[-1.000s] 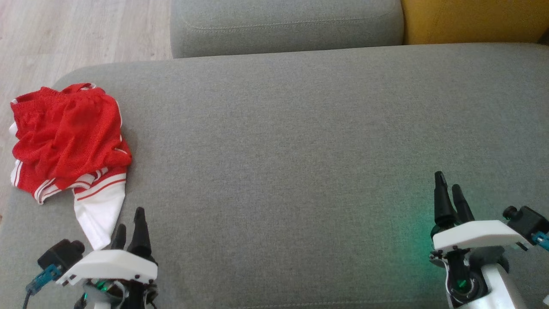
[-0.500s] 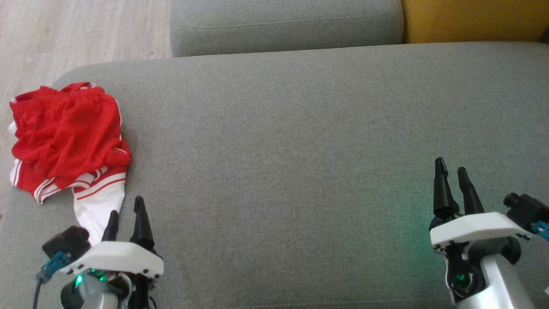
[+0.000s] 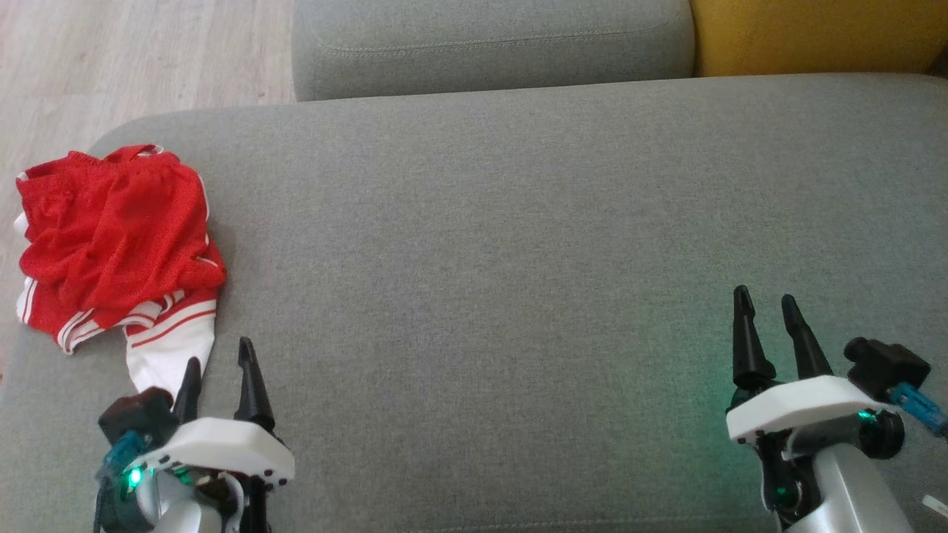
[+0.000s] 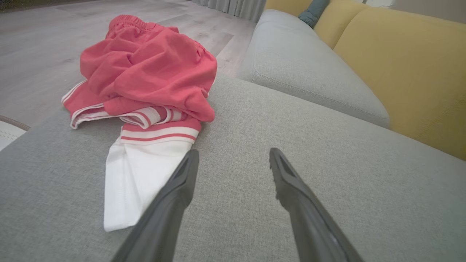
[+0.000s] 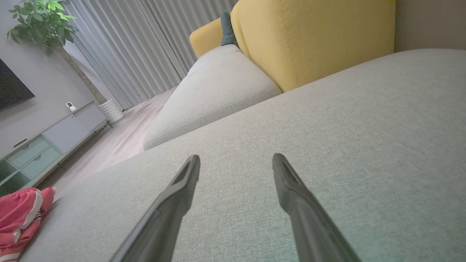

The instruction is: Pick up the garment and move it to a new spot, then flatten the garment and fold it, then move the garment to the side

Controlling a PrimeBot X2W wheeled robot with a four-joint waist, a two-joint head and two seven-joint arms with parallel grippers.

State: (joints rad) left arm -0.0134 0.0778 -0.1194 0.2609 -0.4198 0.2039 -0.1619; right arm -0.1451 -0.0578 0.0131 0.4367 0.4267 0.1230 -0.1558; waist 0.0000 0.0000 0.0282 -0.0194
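Note:
A crumpled red garment [image 3: 111, 237] with white stripes and a white part lies bunched at the left end of the grey sofa seat [image 3: 481, 244]. In the left wrist view the garment [image 4: 145, 80] sits ahead and to the left, its white part reaching the left finger. My left gripper [image 3: 220, 357] hovers open just below the garment's white tip, holding nothing. Far to the right, my right gripper [image 3: 763, 305] stands open over bare cushion. The right wrist view catches the garment [image 5: 20, 214] at its lower left, beyond the open right gripper [image 5: 236, 160].
A second grey cushion [image 3: 489, 44] and a yellow backrest [image 3: 815, 33] lie behind the seat. Wooden floor [image 3: 133, 52] runs past the seat's left edge, close to the garment. A cabinet [image 5: 40, 145], a potted plant [image 5: 43, 25] and curtains [image 5: 145, 43] stand across the room.
Both grippers have turned so their fingers now show spread side by side. The left gripper shifted slightly right and up, the right one slightly left. The garment has not moved.

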